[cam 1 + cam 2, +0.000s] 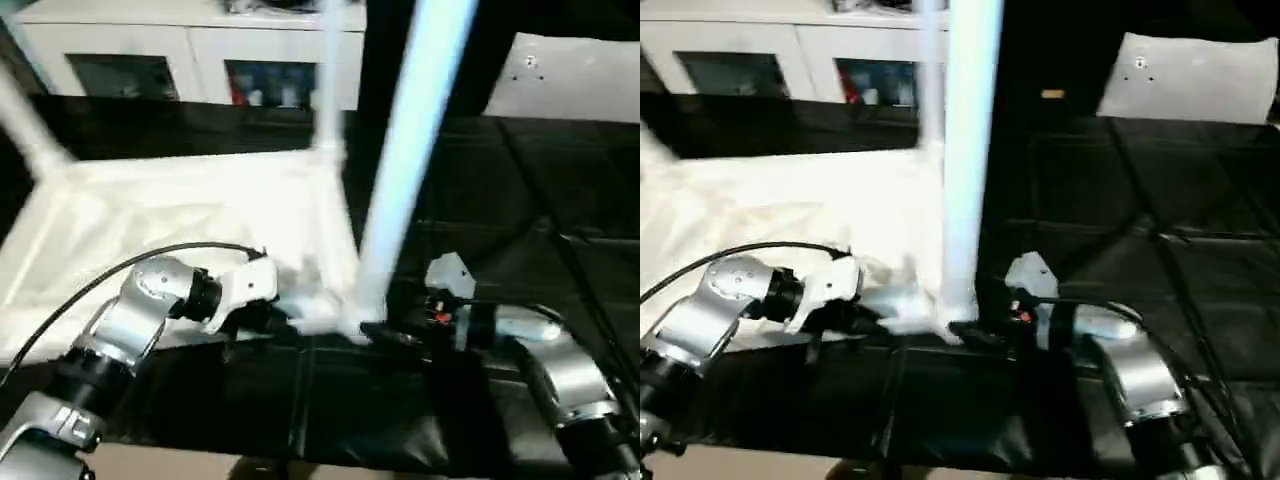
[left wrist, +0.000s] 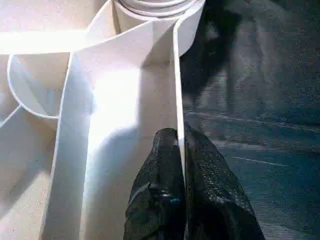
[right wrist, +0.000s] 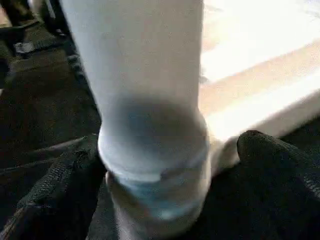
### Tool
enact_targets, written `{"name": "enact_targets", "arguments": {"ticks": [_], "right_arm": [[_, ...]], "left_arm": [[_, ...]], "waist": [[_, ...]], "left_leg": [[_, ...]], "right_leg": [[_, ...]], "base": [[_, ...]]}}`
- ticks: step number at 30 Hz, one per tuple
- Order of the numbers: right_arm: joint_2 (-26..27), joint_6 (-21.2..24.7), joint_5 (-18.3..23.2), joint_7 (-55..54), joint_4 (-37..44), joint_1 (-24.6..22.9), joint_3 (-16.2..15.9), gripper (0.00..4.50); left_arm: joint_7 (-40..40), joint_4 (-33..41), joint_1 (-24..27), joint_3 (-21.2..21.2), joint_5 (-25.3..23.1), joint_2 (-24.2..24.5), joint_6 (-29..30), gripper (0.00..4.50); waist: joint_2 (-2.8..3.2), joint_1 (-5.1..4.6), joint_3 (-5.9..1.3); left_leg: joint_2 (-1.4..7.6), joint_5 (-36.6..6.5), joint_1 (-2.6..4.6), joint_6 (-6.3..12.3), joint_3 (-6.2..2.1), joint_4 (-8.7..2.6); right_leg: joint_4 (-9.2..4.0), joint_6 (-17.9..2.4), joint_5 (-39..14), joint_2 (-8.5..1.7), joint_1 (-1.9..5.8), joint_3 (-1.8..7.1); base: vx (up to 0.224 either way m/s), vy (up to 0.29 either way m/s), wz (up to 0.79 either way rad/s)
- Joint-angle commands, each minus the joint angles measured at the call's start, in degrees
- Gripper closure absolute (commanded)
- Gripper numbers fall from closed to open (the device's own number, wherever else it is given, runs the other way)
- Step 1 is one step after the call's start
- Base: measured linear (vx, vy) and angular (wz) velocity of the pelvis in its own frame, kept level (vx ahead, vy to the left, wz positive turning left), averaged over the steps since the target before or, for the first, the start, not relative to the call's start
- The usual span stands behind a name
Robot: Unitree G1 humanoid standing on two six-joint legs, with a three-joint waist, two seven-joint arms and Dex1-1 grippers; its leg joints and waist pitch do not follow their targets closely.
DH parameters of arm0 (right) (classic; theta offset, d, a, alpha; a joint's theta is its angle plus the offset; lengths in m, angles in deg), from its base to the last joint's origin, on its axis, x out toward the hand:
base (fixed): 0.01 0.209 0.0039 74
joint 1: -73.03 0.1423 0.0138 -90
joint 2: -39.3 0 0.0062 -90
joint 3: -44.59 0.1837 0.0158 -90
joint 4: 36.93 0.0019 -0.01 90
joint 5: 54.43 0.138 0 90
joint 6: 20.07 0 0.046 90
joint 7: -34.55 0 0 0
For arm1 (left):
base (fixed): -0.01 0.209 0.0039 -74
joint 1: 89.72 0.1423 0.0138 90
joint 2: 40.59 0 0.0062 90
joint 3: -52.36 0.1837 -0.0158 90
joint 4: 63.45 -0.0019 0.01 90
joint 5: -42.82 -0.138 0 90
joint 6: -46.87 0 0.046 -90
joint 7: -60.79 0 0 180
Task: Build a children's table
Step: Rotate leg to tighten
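Observation:
The children's table lies upside down on a black mat, its ribbed white top [image 1: 200, 230] facing up. A white leg [image 1: 405, 150] stands in the near right corner socket, and two more legs [image 1: 328, 80] [image 1: 25, 125] rise at the far corners. My left gripper [image 2: 179, 137] is shut on the thin rim wall [image 2: 176, 75] of the top, close to that near corner. My right gripper [image 3: 165, 150] stands open around the near leg's base [image 3: 155, 145], one finger [image 3: 70, 170] against it and the other finger [image 3: 265, 150] apart from it.
A white cabinet [image 1: 190, 50] with glass-fronted compartments stands behind the table. A white panel [image 1: 570, 75] leans at the back right. The black mat [image 1: 500, 200] stretches to the right of the table. A black cable [image 1: 100, 280] runs along my left forearm.

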Motion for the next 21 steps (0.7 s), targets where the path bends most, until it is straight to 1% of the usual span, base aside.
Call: {"name": "enact_targets", "arguments": {"ticks": [1,2,4,5,6,7,8,9,10,11,12,14,15,17,18,19,21], "right_arm": [[-0.62,-0.36,-0.36,0.52,0.98,1.18,-0.12,0.03],[-0.62,-0.45,-0.49,1.11,0.82,1.77,-0.55,0.03],[-0.51,-0.43,-0.22,2.80,0.55,2.71,-1.48,0.03],[-0.49,-0.35,-0.11,3.16,0.52,2.87,-1.65,0.29],[-0.49,-0.19,0.07,3.64,0.50,3.06,-1.87,0.36],[-0.49,-0.07,0.20,3.99,0.48,3.19,-2.02,0.36],[-0.43,0.38,0.65,4.66,0.32,3.53,-2.15,0.42],[-0.45,0.50,0.77,4.96,0.10,3.74,-2.20,0.70],[-0.46,0.56,0.84,5.13,-0.02,3.86,-2.23,0.70],[-0.53,0.70,0.96,5.57,-0.29,4.10,-2.33,0.79],[-0.56,0.73,0.98,5.74,-0.41,4.19,-2.36,0.83],[-0.61,0.86,1.02,6.20,-0.71,4.42,-2.47,1.04],[-0.70,1.10,1.09,6.71,-0.97,4.59,-2.66,1.16],[-0.66,1.27,1.22,7.11,-1.23,4.77,-2.70,1.26],[-0.62,1.34,1.28,7.27,-1.32,4.83,-2.69,1.48],[-0.71,1.41,1.20,7.47,-1.45,4.80,-2.78,1.48],[-0.85,1.52,1.09,7.84,-1.68,4.76,-2.89,1.64]], "left_arm": [[3.69,1.10,-1.64,1.88,1.12,0.06,-2.48,4.50],[4.32,0.53,-2.05,2.22,0.93,0.08,-3.26,4.50],[5.11,-0.71,-2.94,2.69,0.55,-0.02,-4.61,4.50],[5.24,-0.91,-3.09,2.77,0.48,-0.04,-4.81,4.50],[5.42,-1.24,-3.31,2.83,0.34,-0.09,-5.14,4.50],[5.56,-1.48,-3.47,2.88,0.24,-0.12,-5.37,4.50],[5.82,-2.01,-3.81,2.95,0.04,-0.19,-5.85,4.50],[6.01,-2.40,-3.99,2.94,-0.09,-0.25,-6.18,4.50],[6.11,-2.62,-4.10,2.94,-0.16,-0.28,-6.36,4.50],[6.29,-2.96,-4.23,2.90,-0.25,-0.30,-6.65,4.50],[6.36,-3.13,-4.30,2.92,-0.24,-0.30,-6.79,4.50],[6.49,-3.47,-4.39,3.04,-0.33,-0.16,-7.21,4.50],[6.60,-3.89,-4.46,3.17,-0.38,-0.03,-7.57,4.50],[6.77,-4.48,-4.60,3.30,-0.40,0.02,-8.11,4.50],[6.84,-4.73,-4.67,3.34,-0.39,0.03,-8.35,4.50],[6.89,-4.91,-4.71,3.40,-0.41,0.06,-8.50,4.50],[7.00,-5.26,-4.82,3.50,-0.44,0.09,-8.75,4.50]], "waist": [[0.15,-0.48,-3.63],[-0.03,-0.50,-3.60],[0.07,-0.61,-3.43],[0.04,-0.63,-3.39],[0.14,-0.60,-3.46],[0.12,-0.53,-3.45],[0.10,-0.54,-3.50],[0.01,-0.48,-3.54],[-0.03,-0.47,-3.69],[-0.01,-0.45,-3.75],[-0.03,-0.45,-3.86],[-0.02,-0.42,-3.89],[0.02,-0.33,-3.95],[0.03,-0.24,-4.00],[0.01,-0.25,-4.02],[0.05,-0.24,-4.03],[0.06,-0.26,-3.99]], "left_leg": [[4.57,-7.89,2.17,4.62,-1.66,-3.63],[4.52,-8.38,2.17,4.51,-1.63,-3.65],[4.49,-10.03,2.19,3.63,-1.60,-3.87],[4.47,-10.74,2.18,3.37,-1.58,-3.92],[4.59,-11.24,2.33,2.73,-1.57,-3.98],[4.66,-11.46,2.42,2.53,-1.53,-3.99],[4.64,-11.13,2.37,2.49,-1.53,-3.96],[4.57,-10.27,2.25,2.69,-1.53,-3.90],[4.53,-9.04,2.15,3.05,-1.55,-3.77],[4.51,-8.46,2.13,3.26,-1.53,-3.69],[4.49,-7.55,2.13,3.85,-1.50,-3.50],[4.36,-6.63,2.02,4.64,-1.45,-3.31],[4.40,-6.38,2.02,4.93,-1.43,-3.23],[4.42,-6.17,1.97,5.23,-1.44,-3.12],[4.43,-5.97,1.91,5.37,-1.47,-3.11],[4.49,-6.07,1.90,5.38,-1.52,-3.13],[4.53,-6.87,1.91,5.12,-1.51,-3.15]], "right_leg": [[-3.30,-15.53,7.91,-5.41,1.36,2.37],[-3.40,-15.52,7.19,-5.42,1.32,2.38],[-3.68,-15.40,3.78,-5.49,1.18,2.45],[-3.77,-15.38,2.68,-5.53,1.19,2.46],[-3.79,-15.27,1.72,-5.64,1.14,2.55],[-3.82,-15.24,1.65,-5.59,1.02,2.59],[-3.72,-15.28,2.22,-5.57,1.05,2.59],[-3.61,-15.25,3.33,-5.55,1.11,2.57],[-3.42,-15.23,5.00,-5.58,1.22,2.52],[-3.33,-15.26,5.92,-5.57,1.22,2.49],[-3.14,-15.42,7.70,-5.55,1.18,2.43],[-3.05,-15.59,8.97,-5.52,1.16,2.37],[-3.01,-15.59,9.35,-5.55,1.17,2.36],[-2.94,-15.68,9.74,-5.58,1.15,2.31],[-2.86,-15.68,9.99,-5.51,1.17,2.26],[-2.83,-15.72,9.72,-5.49,1.10,2.22],[-2.85,-15.90,8.80,-5.54,1.06,2.23]], "base": [[0.000,0.000,0.00],[0.000,0.000,0.00],[0.000,0.000,0.00],[0.000,0.000,0.00],[0.000,0.000,0.00],[0.000,0.000,0.00],[0.000,0.000,0.00],[0.000,0.000,0.00],[0.000,0.000,0.00],[0.000,0.000,0.00],[0.000,0.000,0.00],[0.000,0.000,0.00],[0.000,0.000,0.00],[0.000,0.000,0.00],[0.000,0.000,0.00],[0.000,0.000,0.00],[0.000,0.000,0.00]]}}
